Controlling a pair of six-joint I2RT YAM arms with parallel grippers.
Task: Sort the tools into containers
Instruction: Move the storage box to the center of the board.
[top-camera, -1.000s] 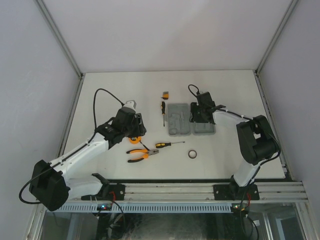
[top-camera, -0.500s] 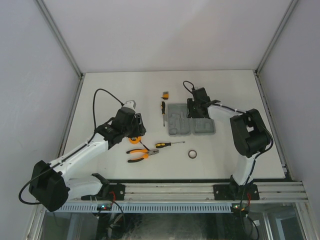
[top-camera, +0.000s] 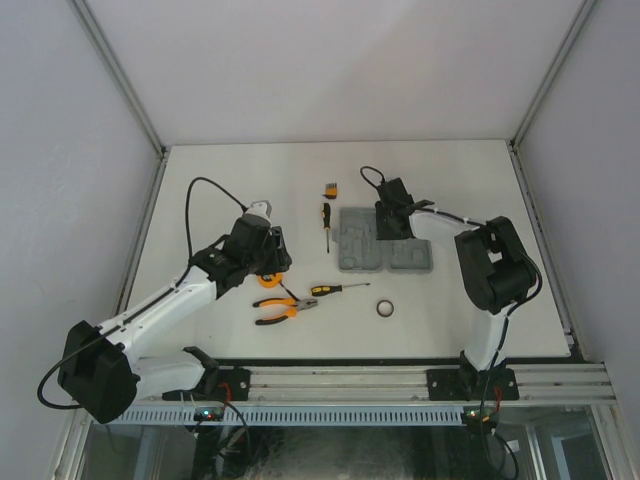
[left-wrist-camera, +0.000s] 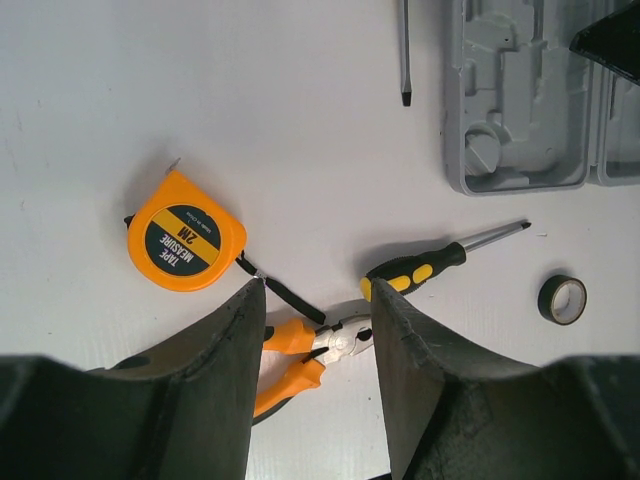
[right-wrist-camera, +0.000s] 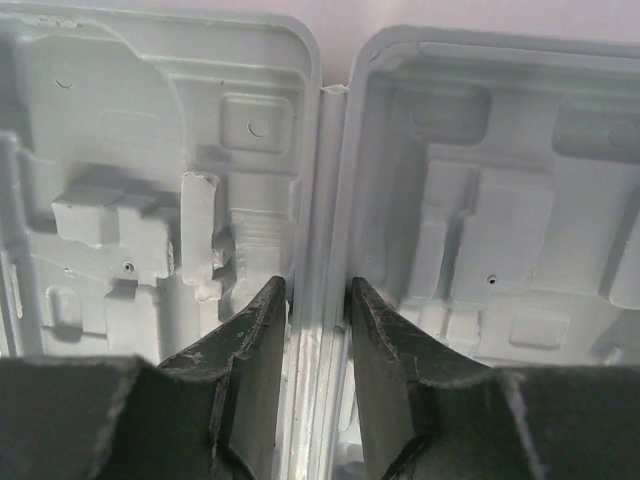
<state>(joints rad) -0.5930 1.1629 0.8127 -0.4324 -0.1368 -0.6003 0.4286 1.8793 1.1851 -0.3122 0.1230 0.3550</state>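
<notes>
- Since everything rests on it, the white bench (top-camera: 450, 310) comes first, with both arms reaching over it.
- The grey tool case (top-camera: 360, 240) lies opened flat at mid-bench, with its moulded recesses facing up.
- The right claw (right-wrist-camera: 318, 295) is down on the case, its fingers narrowly apart astride the hinge ridge between the two halves (whether they actually pinch it, I cannot tell).
- The left claw (left-wrist-camera: 315, 300) hangs part open over the pliers' nose and holds nothing.
- The orange-handled pliers (top-camera: 285, 309) lie left of centre, toward the near edge.
- One screwdriver (top-camera: 338, 289) lies just beside the pliers' nose, and the other screwdriver (top-camera: 326, 225) lies just left of the case.
- The tape measure (left-wrist-camera: 185, 233) sits face up near the pliers.
- The black ring (top-camera: 385, 308) lies nearer the arms than the case, apart from it.
- The orange-black block (top-camera: 330, 189) sits beyond the second screwdriver's handle.
</notes>
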